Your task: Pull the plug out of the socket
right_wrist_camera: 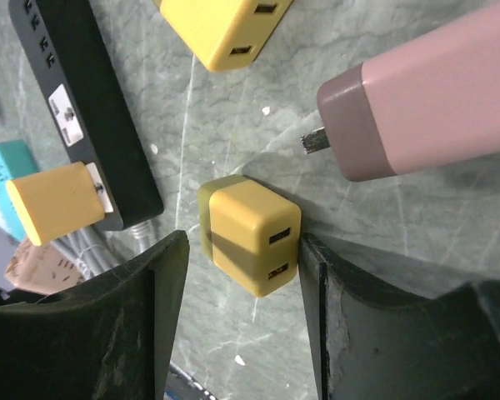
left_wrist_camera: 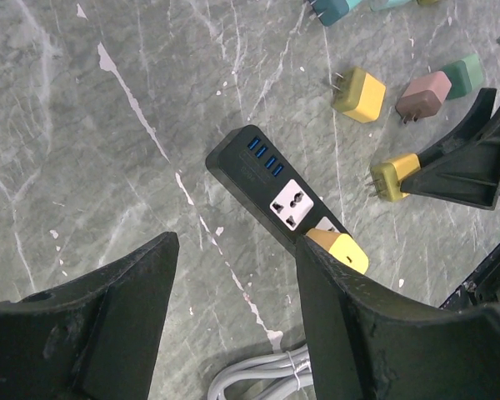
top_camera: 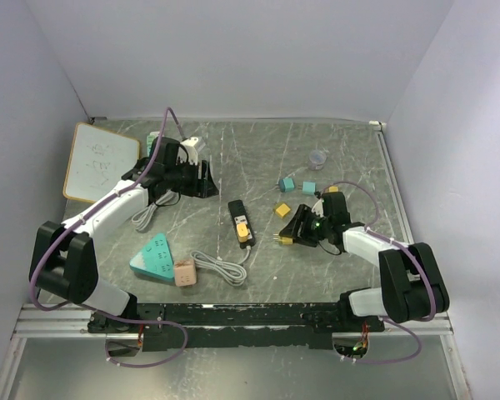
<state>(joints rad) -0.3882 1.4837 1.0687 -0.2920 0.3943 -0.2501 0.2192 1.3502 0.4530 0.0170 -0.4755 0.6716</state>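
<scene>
Grey-green marbled tabletop, plain white walls all round, and the action is right in the middle. The black power strip lies on a slant at the centre. An orange-yellow plug is seated in the socket at its near end, not pulled off.

Just right of the strip, the right gripper is down at the table with a second, yellow plug between its fingers. That one lies on the marble, apart from the strip. The wrist view settles it: the jaws are partly open. The plug's side touches the finger on the right of that view, but a sliver of table shows between the plug and the other finger. So it is bracketed, not squeezed. Close by lie a pink adapter, its prong pointing toward the yellow plug, and another yellow adapter.

Over at the back left, the left gripper sits near the whiteboard, well apart from the strip. Its jaws stand open, with only bare marble between the fingers. Its camera looks past them to the strip and the seated plug.

Along the near side are a teal triangular power strip, a pink cube adapter just beside it and a looped white cable. Further back are two teal adapters and a small clear cup.
</scene>
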